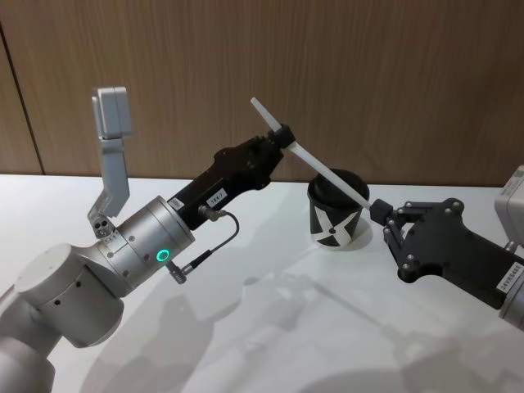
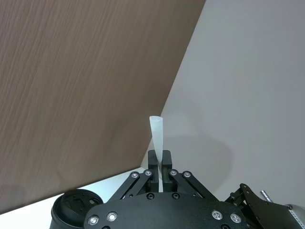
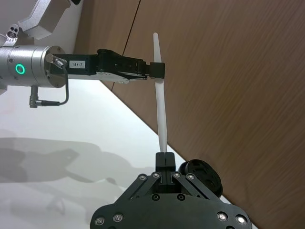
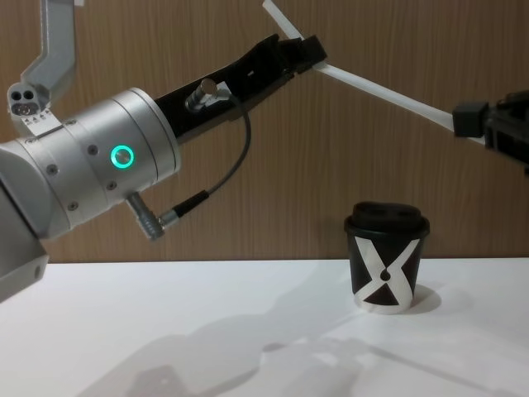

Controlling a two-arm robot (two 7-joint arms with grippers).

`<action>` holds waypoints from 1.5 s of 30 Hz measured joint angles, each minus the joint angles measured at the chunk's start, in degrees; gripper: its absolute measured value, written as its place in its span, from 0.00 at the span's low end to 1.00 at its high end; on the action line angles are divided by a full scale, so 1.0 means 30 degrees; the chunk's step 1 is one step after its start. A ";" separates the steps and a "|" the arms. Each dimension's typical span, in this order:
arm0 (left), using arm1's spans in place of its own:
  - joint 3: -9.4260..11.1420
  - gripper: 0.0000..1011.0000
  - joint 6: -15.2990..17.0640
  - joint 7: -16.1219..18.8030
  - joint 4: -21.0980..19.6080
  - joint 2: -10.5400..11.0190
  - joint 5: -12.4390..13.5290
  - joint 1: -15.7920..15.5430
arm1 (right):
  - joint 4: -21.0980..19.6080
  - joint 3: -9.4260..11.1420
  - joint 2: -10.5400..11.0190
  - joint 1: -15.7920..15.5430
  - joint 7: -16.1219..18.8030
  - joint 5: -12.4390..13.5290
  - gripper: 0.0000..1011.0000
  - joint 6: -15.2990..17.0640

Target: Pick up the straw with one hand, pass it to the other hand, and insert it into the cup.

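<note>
The long, thin white straw (image 1: 323, 168) hangs slanted in the air over the small black paper cup (image 1: 336, 223) with a white X, which stands near the white table's (image 1: 270, 327) far edge. The silver-wristed left gripper (image 1: 285, 135) pinches its upper part and the all-black right gripper (image 1: 379, 213) its lower tip. This looks like mid-handover, with the double hold keeping the straw supported.

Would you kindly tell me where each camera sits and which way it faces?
Head: high, looking down at the table; left gripper and right gripper hold the straw above the cup.
Chest: low, facing the wall; left arm large, right gripper at the right edge.
Left wrist: along its own gripper toward the wall.
Right wrist: along its own gripper toward the left gripper.
All share the straw.
</note>
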 joint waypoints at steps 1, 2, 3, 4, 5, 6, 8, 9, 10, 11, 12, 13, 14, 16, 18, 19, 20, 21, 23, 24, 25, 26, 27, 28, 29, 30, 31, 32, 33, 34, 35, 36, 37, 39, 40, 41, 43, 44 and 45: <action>0.0000 0.04 -0.0001 0.0000 0.0000 -0.0001 0.0001 0.0001 | 0.0000 -0.0001 0.0000 0.0000 0.0000 0.0000 0.00 -0.0001; 0.0000 0.04 0.0000 -0.0001 0.0001 0.0000 0.0000 0.0001 | 0.0000 -0.0001 0.0000 0.0000 0.0000 0.0001 0.00 0.0000; -0.0001 0.03 0.0000 -0.0001 0.0000 0.0000 0.0001 0.0001 | 0.0000 -0.0001 0.0000 0.0000 0.0000 0.0000 0.00 -0.0001; -0.0001 0.03 0.0000 -0.0001 0.0001 -0.0001 0.0001 0.0000 | 0.0000 -0.0001 -0.0001 0.0001 0.0000 0.0000 0.00 -0.0001; -0.0001 0.02 -0.0001 -0.0001 0.0000 -0.0001 0.0000 0.0000 | -0.0001 0.0000 0.0000 0.0000 0.0000 0.0000 0.00 -0.0002; 0.0000 0.02 0.0000 -0.0001 0.0000 -0.0001 0.0000 0.0001 | 0.0000 -0.0001 -0.0001 0.0000 0.0000 0.0000 0.00 -0.0002; -0.0001 0.01 0.0000 -0.0001 -0.0001 0.0000 0.0001 0.0000 | 0.0000 -0.0001 0.0000 0.0000 0.0000 0.0000 0.00 -0.0001; 0.0000 0.00 0.0000 -0.0001 0.0000 0.0000 0.0001 0.0001 | 0.0000 -0.0001 0.0000 0.0000 0.0000 0.0000 0.00 -0.0002; 0.0000 0.00 0.0000 -0.0001 0.0000 -0.0001 0.0001 0.0000 | 0.0000 -0.0001 0.0000 0.0000 0.0000 0.0000 0.00 -0.0002; -0.0001 0.00 -0.0001 -0.0001 0.0000 -0.0001 0.0001 0.0000 | 0.0000 -0.0001 -0.0001 0.0000 0.0000 0.0000 0.00 -0.0001; -0.0001 0.00 0.0000 -0.0001 0.0000 -0.0001 0.0001 0.0000 | 0.0000 -0.0001 0.0000 0.0000 0.0000 0.0000 0.00 -0.0001; -0.0002 0.00 0.0000 -0.0001 0.0000 -0.0002 0.0001 0.0000 | 0.0000 0.0000 -0.0001 0.0000 0.0000 0.0000 0.00 -0.0002; -0.0001 0.00 0.0000 -0.0001 0.0001 0.0000 0.0001 0.0000 | 0.0000 -0.0001 -0.0001 0.0000 0.0000 0.0000 0.00 -0.0001; -0.0007 0.00 -0.0001 0.0004 0.0001 0.0001 0.0002 0.0000 | 0.0000 -0.0001 0.0000 0.0000 0.0000 0.0000 0.00 -0.0001; -0.0016 0.00 -0.0002 0.0010 0.0001 0.0004 0.0001 -0.0001 | 0.0000 0.0001 0.0000 0.0000 0.0000 -0.0001 0.05 -0.0001; -0.0015 0.00 -0.0003 0.0012 0.0001 0.0003 0.0000 -0.0001 | 0.0000 0.0001 -0.0001 0.0000 0.0000 0.0000 0.08 -0.0001; -0.0015 0.00 -0.0003 0.0012 0.0001 0.0002 0.0000 -0.0002 | 0.0000 0.0000 0.0000 0.0000 0.0000 -0.0001 0.10 -0.0001; -0.0015 0.00 -0.0002 0.0012 0.0001 0.0001 0.0000 -0.0001 | 0.0000 0.0000 0.0000 0.0000 0.0000 0.0000 0.13 -0.0001; -0.0015 0.00 -0.0002 0.0012 0.0001 0.0001 0.0001 -0.0002 | 0.0000 0.0001 0.0000 -0.0001 0.0000 -0.0001 0.17 -0.0001; -0.0015 0.00 -0.0002 0.0012 0.0001 0.0000 0.0000 -0.0002 | 0.0000 0.0000 -0.0001 0.0000 0.0000 0.0000 0.20 -0.0002; -0.0014 0.00 -0.0003 0.0012 0.0001 -0.0001 0.0000 -0.0001 | 0.0000 0.0000 0.0000 0.0000 0.0000 0.0000 0.24 -0.0001; -0.0016 0.00 -0.0003 0.0012 0.0001 0.0000 0.0000 -0.0001 | 0.0000 0.0000 0.0000 0.0000 0.0000 0.0000 0.26 0.0000; -0.0013 0.00 -0.0002 0.0012 0.0001 0.0000 0.0001 -0.0001 | 0.0000 0.0001 0.0000 0.0000 0.0000 0.0000 0.30 0.0000; -0.0013 0.00 -0.0003 0.0012 0.0001 0.0001 0.0000 -0.0001 | 0.0000 0.0001 -0.0001 0.0000 0.0001 -0.0001 0.31 0.0000; -0.0008 0.00 -0.0004 0.0016 0.0001 0.0006 0.0001 -0.0002 | 0.0000 0.0000 0.0000 0.0000 0.0000 0.0000 0.35 -0.0001; 0.0001 0.00 -0.0009 0.0037 0.0000 0.0016 0.0007 -0.0004 | 0.0000 0.0001 0.0000 0.0000 0.0000 -0.0001 0.36 -0.0001; 0.0001 0.00 -0.0009 0.0037 0.0000 0.0016 0.0007 -0.0004 | 0.0000 0.0000 0.0000 -0.0001 0.0000 0.0000 0.41 -0.0001; 0.0011 0.00 -0.0015 0.0059 -0.0007 0.0029 0.0016 -0.0008 | 0.0000 0.0000 0.0000 -0.0001 0.0000 0.0000 0.41 -0.0001; 0.0030 0.00 -0.0031 0.0116 -0.0038 0.0063 0.0053 -0.0016 | 0.0000 0.0000 -0.0001 0.0000 0.0000 -0.0001 0.47 -0.0001; 0.0046 0.00 -0.0044 0.0152 -0.0057 0.0079 0.0087 -0.0022 | 0.0000 0.0000 0.0000 0.0001 0.0000 0.0000 0.50 -0.0001; 0.0081 0.00 -0.0078 0.0243 -0.0094 0.0122 0.0201 -0.0036 | 0.0001 0.0001 0.0000 0.0000 0.0000 -0.0001 0.55 -0.0001; 0.0108 0.00 -0.0093 0.0291 -0.0137 0.0163 0.0271 -0.0052 | 0.0001 0.0000 -0.0001 -0.0001 0.0000 -0.0001 0.58 -0.0001; 0.0133 0.00 -0.0109 0.0343 -0.0169 0.0197 0.0347 -0.0067 | 0.0000 0.0001 0.0000 -0.0001 0.0000 0.0000 0.59 -0.0001; 0.0217 0.00 -0.0164 0.0524 -0.0272 0.0307 0.0618 -0.0109 | 0.0000 0.0001 0.0000 -0.0001 0.0000 0.0000 0.67 -0.0001; 0.0253 0.00 -0.0183 0.0615 -0.0319 0.0352 0.0751 -0.0134 | 0.0000 0.0001 0.0000 -0.0001 0.0000 0.0000 0.69 -0.0001; 0.0287 0.00 -0.0199 0.0683 -0.0358 0.0392 0.0858 -0.0151 | 0.0000 0.0000 0.0000 0.0000 0.0000 -0.0001 0.75 -0.0001; 0.0384 0.00 -0.0242 0.0932 -0.0486 0.0516 0.1211 -0.0207 | 0.0000 0.0001 0.0000 0.0000 0.0000 0.0000 0.78 -0.0001; 0.0417 0.00 -0.0259 0.1059 -0.0530 0.0557 0.1401 -0.0228 | 0.0001 0.0001 0.0000 -0.0001 0.0000 0.0000 0.80 -0.0001; 0.0463 0.00 -0.0267 0.1151 -0.0594 0.0610 0.1531 -0.0254 | 0.0000 0.0000 -0.0001 -0.0001 0.0000 0.0000 0.86 -0.0001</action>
